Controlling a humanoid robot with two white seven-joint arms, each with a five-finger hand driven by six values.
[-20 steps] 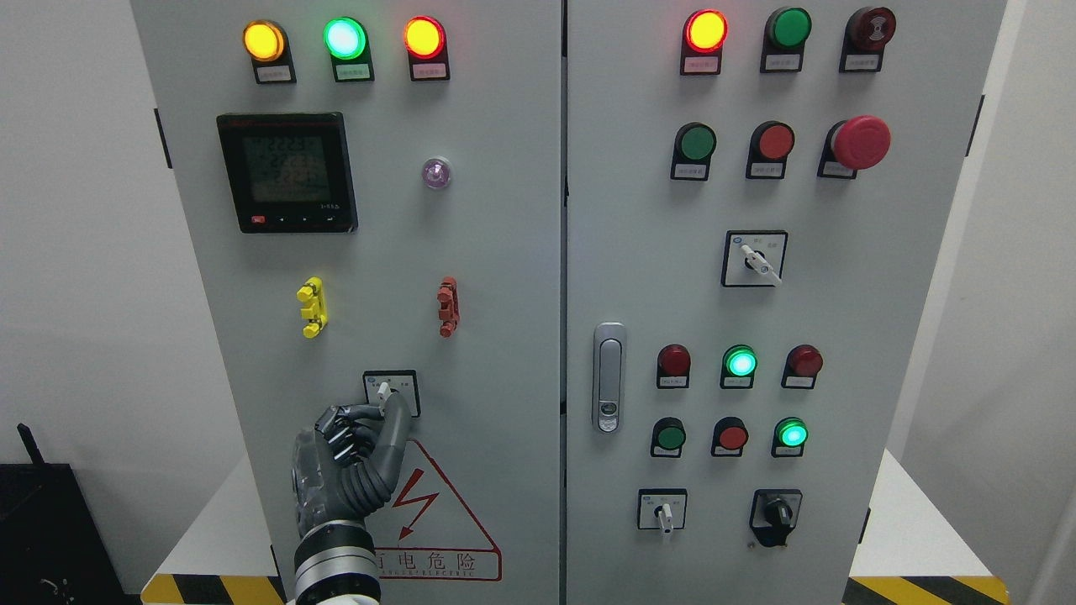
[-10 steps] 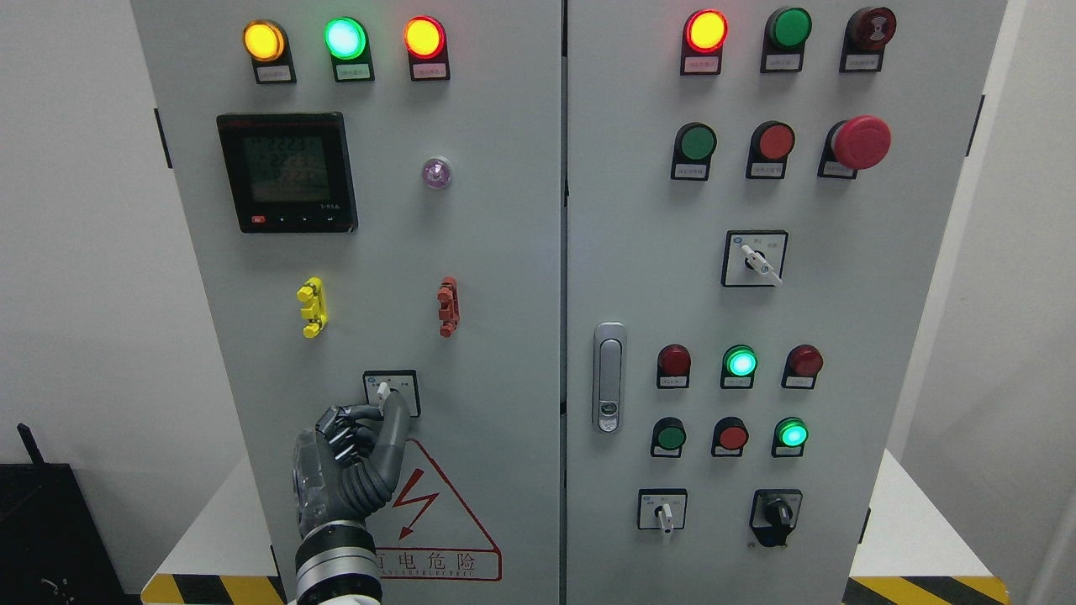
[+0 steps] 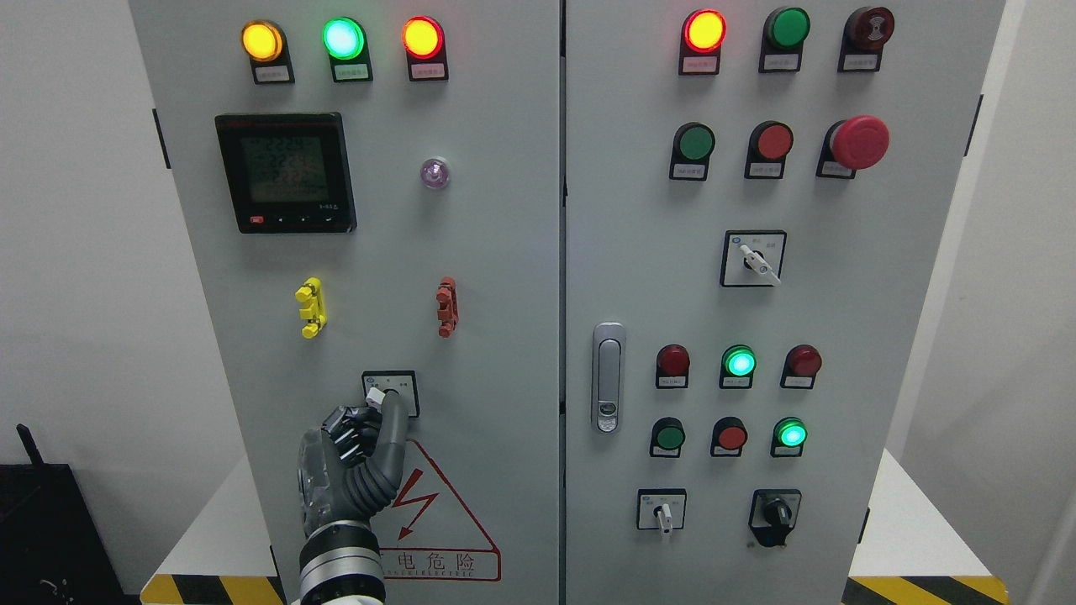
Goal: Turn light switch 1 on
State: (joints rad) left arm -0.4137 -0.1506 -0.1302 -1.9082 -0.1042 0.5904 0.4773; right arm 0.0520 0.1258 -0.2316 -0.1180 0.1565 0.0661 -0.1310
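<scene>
On the left door of the grey metal control cabinet (image 3: 504, 252), the small white-levered rotary light switch (image 3: 380, 392) sits in its black-framed square plate low on the panel, just above the red-outlined triangular warning sign (image 3: 437, 512). The dark grey, segmented left hand (image 3: 357, 458) rises from the bottom edge; its thumb and a raised finger pinch the switch lever, the other fingers curled into the palm. To the switch's right, bare grey panel runs as far as the seam between the doors, and more bare panel lies above, below the yellow clip (image 3: 310, 307) and the red-brown clip (image 3: 447, 307). The silver door latch (image 3: 608, 376) stands well apart on the right door.
</scene>
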